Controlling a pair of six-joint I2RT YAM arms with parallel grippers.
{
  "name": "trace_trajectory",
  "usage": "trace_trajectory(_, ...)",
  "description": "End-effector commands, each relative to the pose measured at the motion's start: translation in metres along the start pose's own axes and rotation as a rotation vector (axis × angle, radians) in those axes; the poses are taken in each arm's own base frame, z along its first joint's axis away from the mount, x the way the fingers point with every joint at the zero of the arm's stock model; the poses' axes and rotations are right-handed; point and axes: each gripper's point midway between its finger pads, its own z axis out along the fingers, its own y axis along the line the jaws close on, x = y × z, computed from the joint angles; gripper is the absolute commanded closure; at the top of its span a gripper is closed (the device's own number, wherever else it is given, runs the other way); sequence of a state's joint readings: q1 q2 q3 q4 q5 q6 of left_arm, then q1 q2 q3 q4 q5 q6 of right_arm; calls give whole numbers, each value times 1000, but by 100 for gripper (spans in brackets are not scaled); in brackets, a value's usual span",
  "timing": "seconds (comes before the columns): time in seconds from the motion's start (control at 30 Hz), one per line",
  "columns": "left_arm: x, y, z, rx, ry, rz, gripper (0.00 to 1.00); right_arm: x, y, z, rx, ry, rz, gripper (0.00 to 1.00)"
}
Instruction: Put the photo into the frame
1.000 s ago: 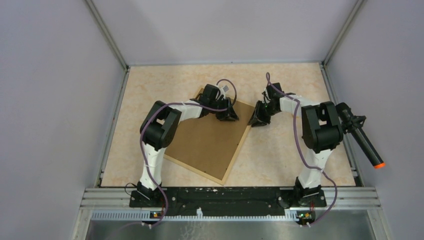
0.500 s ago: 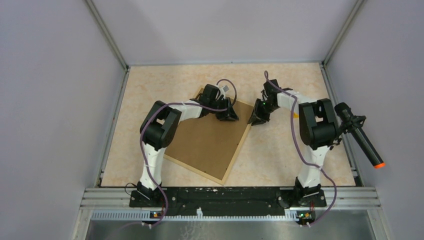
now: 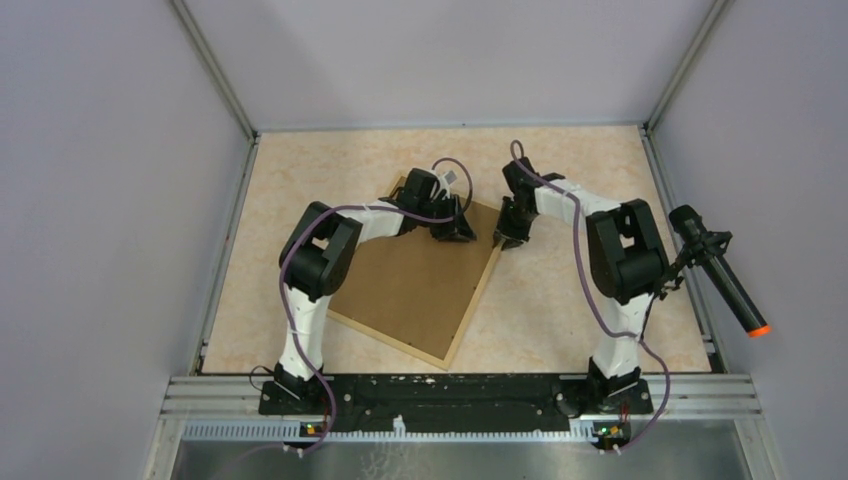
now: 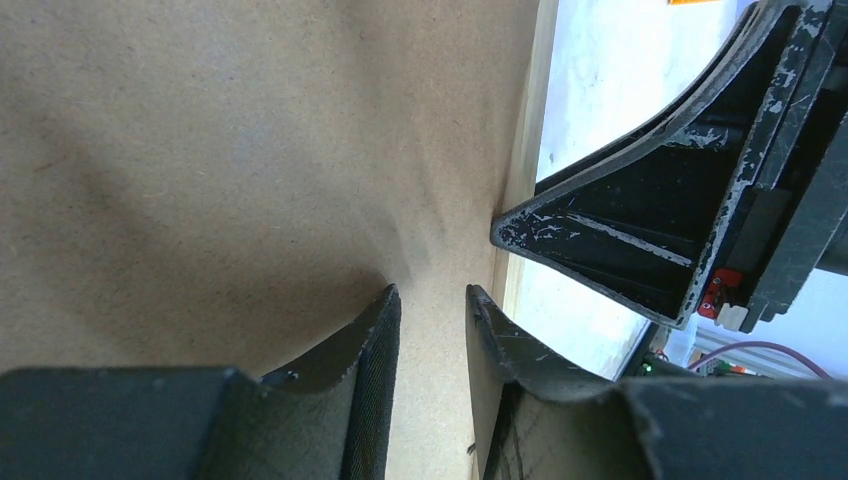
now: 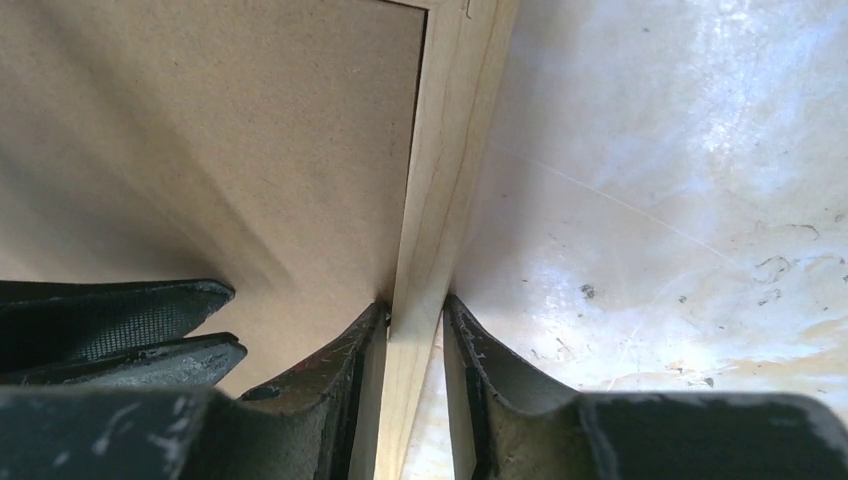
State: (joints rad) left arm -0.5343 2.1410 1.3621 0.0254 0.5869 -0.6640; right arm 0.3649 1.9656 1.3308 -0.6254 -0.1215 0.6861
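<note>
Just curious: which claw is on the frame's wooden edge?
The right gripper: its fingers straddle the pale rail of the frame. The left gripper is over the brown backing.

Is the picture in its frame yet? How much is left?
Done: the frame lies back-up on the table. No photo shows, so it may already be inside. In hand: the right gripper pinches the frame's wooden edge, and the left gripper has its tips at the brown back. Left: probably turning it over to check.
</note>
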Motion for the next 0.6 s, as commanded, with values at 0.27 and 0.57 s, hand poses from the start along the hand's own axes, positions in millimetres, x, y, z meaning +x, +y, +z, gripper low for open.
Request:
trace_trajectory(0.27,39,53,-1,-175,88,-43,64,26,27,83,-42,60,-3,61)
trace_trajectory(0.57,30,41,-10,-171,74,-12,64,-47,67,-31,-223,-71,-141,51)
